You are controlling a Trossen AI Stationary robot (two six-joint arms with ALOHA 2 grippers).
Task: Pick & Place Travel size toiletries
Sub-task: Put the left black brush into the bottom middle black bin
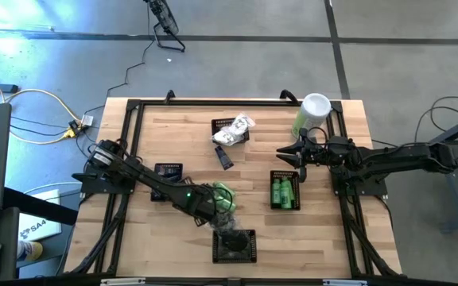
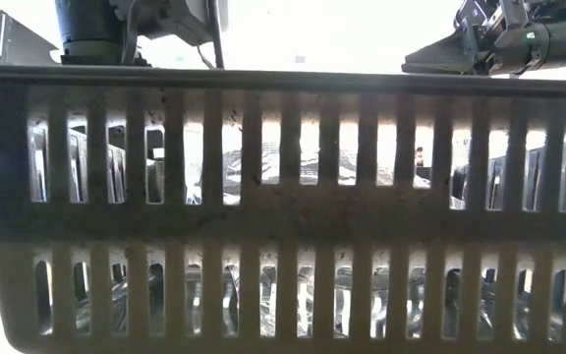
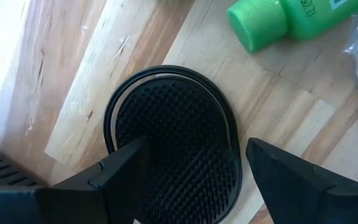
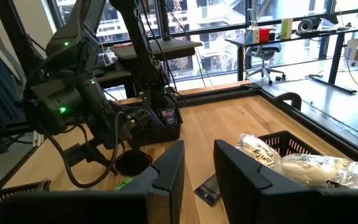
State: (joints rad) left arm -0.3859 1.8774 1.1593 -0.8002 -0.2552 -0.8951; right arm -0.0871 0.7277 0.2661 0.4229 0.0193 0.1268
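- Toward the near edge of the bench, left of centre: left claw hanging released, fingers spread either side of a dark round brush-like piece lying flat on the wood, probably lining up to grasp it or just letting it go.
- Just beside that piece: lying on its side, a green bottle with a ribbed cap, loose on the bench.
- At the near edge: standing by, a black mesh basket, likely the drop spot for dark pieces.
- Nearer the right edge: sitting sorted in another basket, more green bottles.
- Toward the far edge: filling a third basket, white crinkly packets.
- Above the right half: right claw waiting, fingers narrowly apart, grasping nothing.
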